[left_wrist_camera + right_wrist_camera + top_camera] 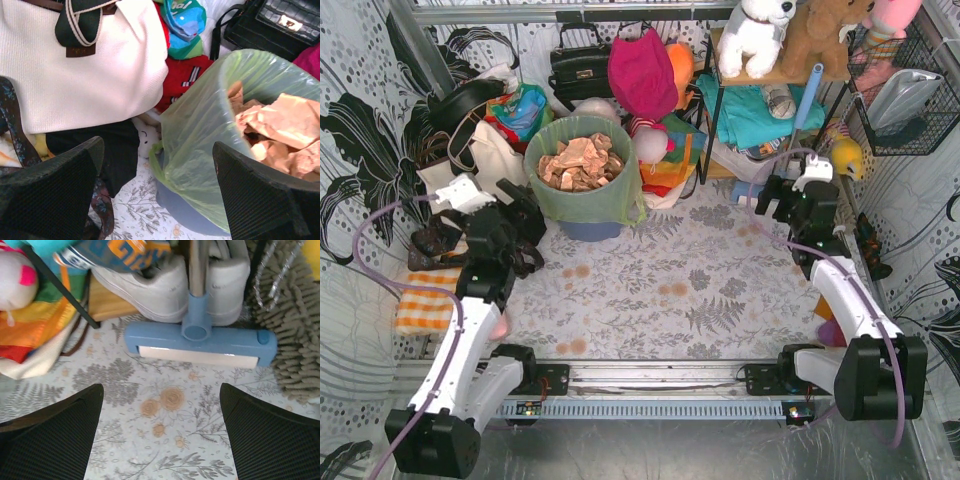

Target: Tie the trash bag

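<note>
The bag [565, 205] stands in the upper centre-left of the top view. It lines a bin [590, 231], its rim is folded down over the bin's outside, and paper scraps [582, 160] fill it to the top. No knot is begun.

The step in hand looks like the first reach for the rim. To do it well, each gripper should pinch only the thin folded-over film on opposite sides of the bin, not the bin wall. Then both should peel it upward, so there is slack to gather above the scraps.

The left gripper [157, 146] is released, with its jaws wide apart. It sits high over the table [650, 290], just left of the bag, and points at the bag's folded skirt without touching it. Its arm reaches forward from the lower left, with a tote [75, 75] close behind.

The right gripper [161, 387] is also released and holds nothing. It is at the right of the top view, well apart from the bag, and faces a blue mop head [200, 342] on the table. It needs to swing left to the bag's far side.
</note>
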You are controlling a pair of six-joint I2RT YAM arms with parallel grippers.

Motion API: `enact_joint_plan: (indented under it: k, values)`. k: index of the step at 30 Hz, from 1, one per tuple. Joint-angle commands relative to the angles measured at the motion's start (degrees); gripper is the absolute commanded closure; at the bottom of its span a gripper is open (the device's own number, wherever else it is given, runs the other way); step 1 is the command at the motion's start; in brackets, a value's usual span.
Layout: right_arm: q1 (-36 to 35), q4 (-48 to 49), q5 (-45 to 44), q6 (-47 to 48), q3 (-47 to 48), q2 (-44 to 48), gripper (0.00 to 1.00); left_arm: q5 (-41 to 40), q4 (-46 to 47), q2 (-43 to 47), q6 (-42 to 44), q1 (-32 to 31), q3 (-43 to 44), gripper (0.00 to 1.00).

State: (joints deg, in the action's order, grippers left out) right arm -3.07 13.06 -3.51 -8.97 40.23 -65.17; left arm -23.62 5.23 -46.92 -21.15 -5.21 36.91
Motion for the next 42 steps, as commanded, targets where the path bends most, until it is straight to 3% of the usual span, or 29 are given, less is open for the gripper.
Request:
enact_joint_plan:
  k: [1,10,25,34,42]
  values:
    - [0.29,-11.78,5.76,-3.23,9.4,-1.71,0.02,2.62,-13.81,-2.29,-1.53,-0.32,9.64,0.02]
    - [-1.04,-24.38,8.48,-11.2,26.33,-9.63,0.1,8.33,-26.6,-10.12,-0.35,-0.35,25.83,0.02]
    - [-24.13,-32.88,-1.84,-18.77,58.94,-28.77,0.12,13.89,-35.17,-29.25,2.1,2.23,47.03,0.01]
    - [-31.63,-36.83,-4.9,-20.76,75.58,-42.12,0.18,16.67,-37.66,-36.14,4.01,3.97,52.0,0.21]
    - [-34.12,-37.34,-5.89,-21.98,80.93,-47.43,0.29,17.44,-37.58,-37.52,3.92,6.53,52.01,0.38]
